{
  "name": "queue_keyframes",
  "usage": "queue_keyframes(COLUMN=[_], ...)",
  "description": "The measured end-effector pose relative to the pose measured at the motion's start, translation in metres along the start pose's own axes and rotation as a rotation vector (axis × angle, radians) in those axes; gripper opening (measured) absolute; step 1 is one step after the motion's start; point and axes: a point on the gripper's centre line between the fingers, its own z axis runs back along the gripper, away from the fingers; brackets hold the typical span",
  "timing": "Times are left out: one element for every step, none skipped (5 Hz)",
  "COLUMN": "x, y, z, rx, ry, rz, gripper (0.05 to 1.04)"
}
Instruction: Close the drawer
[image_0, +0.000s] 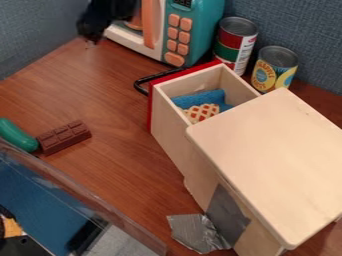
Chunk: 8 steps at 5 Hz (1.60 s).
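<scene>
Drawer (171, 120) well out, jutting from box (267, 155) toward 11 o'clock; waffle (201, 113) exposed inside. Closing undone, I judge; full push toward 5 o'clock remains. Hand (92, 31) at 11 o'clock, apart from drawer; wide or narrow, can't tell.

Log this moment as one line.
task: close drawer | state: open, toy waffle inside | gripper: near toy microwave, off drawer handle | result: not closed

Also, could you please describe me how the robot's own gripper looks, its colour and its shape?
The gripper, at the upper left, is black, with a bulky, uneven outline that narrows toward its lower end. I cannot make out any marking or cable on it, nor its finer details.
</scene>
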Motion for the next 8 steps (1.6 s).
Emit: queue_keyframes(x=[0.008, 0.013, 0.022, 0.028, 0.030, 0.033, 0.030, 0.038], y=[0.016, 0.028, 0.028, 0.030, 0.025, 0.026, 0.024, 0.018], z=[-0.031, -0.039, -0.041, -0.041, -0.049, -0.064, -0.071, -0.081], rx=[-0.075, -0.144, -0.237, -0.316, -0.340, -0.316, -0.304, -0.328], ry=[0.008, -0.011, -0.037, -0.065, -0.060, -0.057, -0.072, -0.100], rz=[-0.038, -0.088, -0.158, -0.216, -0.256, -0.287, -0.282, -0.300], gripper=[1.001, 1.001, 1.001, 1.001, 1.001, 1.001, 1.001, 1.001])
